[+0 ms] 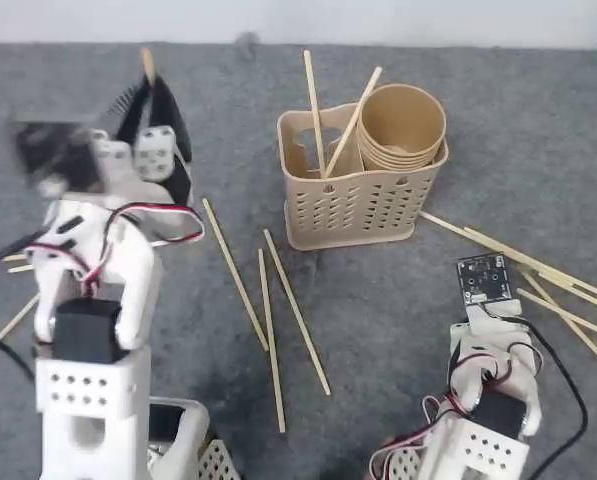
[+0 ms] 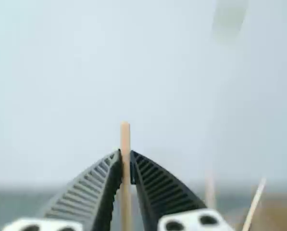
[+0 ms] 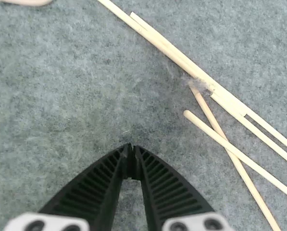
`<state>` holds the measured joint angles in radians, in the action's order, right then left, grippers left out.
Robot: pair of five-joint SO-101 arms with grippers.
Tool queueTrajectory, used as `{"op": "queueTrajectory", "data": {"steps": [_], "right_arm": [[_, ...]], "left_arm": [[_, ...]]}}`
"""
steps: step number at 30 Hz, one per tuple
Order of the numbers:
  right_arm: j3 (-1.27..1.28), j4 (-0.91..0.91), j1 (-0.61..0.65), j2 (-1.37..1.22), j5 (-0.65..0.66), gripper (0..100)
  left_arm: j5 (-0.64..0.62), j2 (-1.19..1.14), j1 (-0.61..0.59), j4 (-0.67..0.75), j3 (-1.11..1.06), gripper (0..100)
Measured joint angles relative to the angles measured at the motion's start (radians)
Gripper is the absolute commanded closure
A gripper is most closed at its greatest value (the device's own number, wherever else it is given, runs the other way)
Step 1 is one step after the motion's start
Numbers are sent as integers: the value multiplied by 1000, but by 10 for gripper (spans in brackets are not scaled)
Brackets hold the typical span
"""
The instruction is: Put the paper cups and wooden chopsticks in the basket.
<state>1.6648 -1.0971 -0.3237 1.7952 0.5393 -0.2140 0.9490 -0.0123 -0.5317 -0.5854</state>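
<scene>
Step in hand: carrying one chopstick to the basket, by my reading

Left gripper [image 2: 125,156]: pinching a single chopstick [image 2: 125,137] between its jaws, tip poking out past the fingertips. The gripper is held high above the tabletop [image 1: 398,300]. The basket [image 1: 358,205] stands well off to this gripper's side and lower than it, with nothing between the two

Right gripper [image 3: 132,147]: jaws pressed together, holding nothing, low over the tabletop. The right-hand sticks [image 3: 181,60] lie just ahead of its tips and off to one side, not touching it

Next move (judgement): swing the left gripper across until the stick's lower end is over the basket's mouth, lower it, then let go. The cups crowd one end of the basket, so aim for the free section beside them. The stick is long and could tip out if dropped from height

Count:
- paper cups [image 1: 403,125]: one nested stack, standing in the basket; rims suggest about four, exact number not readable
- basket sticks [image 1: 314,100]: 2, leaning out of the top
- in the left gripper: 1
- middle sticks [image 1: 271,340]: 3, flat on the tabletop, below the left gripper toward the basket
- right-hand sticks: at least 4, some overlapping
- edge sticks [image 1: 8,262]: at least 2, on the left gripper's far side from the basket

Cups look done; sticks mostly remain
</scene>
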Motion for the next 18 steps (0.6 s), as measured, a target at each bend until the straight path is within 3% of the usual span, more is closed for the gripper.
{"op": "queueTrajectory", "data": {"steps": [3,8,18], "right_arm": [[0,0,0,0,0,990],[0,0,0,0,0,990],[0,0,0,0,0,990]], "left_arm": [[-77,9,46,238,-31,987],[-103,11,181,580,-103,987],[-103,-141,264,717,-118,987]]}}
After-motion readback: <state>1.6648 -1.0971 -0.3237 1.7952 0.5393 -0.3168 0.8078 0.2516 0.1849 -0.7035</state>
